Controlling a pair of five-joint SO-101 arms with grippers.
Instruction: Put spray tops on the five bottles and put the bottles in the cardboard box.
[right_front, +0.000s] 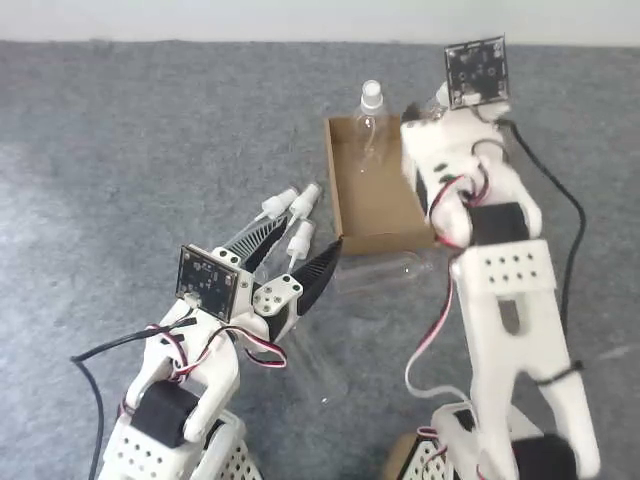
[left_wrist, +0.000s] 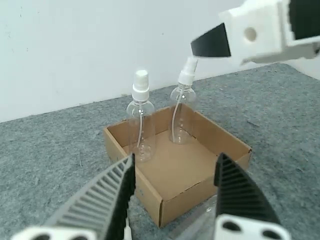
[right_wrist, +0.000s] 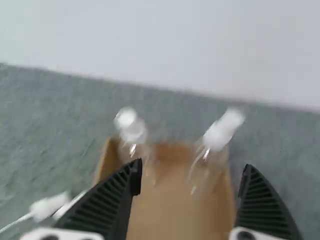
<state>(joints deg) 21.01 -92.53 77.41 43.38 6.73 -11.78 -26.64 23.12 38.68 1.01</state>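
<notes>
Bottles: two capped bottles (left_wrist: 141, 120) stand in cardboard box (left_wrist: 187, 197). Three loose spray tops (right_front: 295, 215) and bare bottle (right_front: 385, 268) left on table. Left gripper (left_wrist: 175, 160) and right gripper (right_wrist: 191, 165) gape wide, empty.

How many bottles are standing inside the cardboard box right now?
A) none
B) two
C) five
B: the left wrist view shows one bottle and a second bottle standing side by side inside the cardboard box.
</notes>
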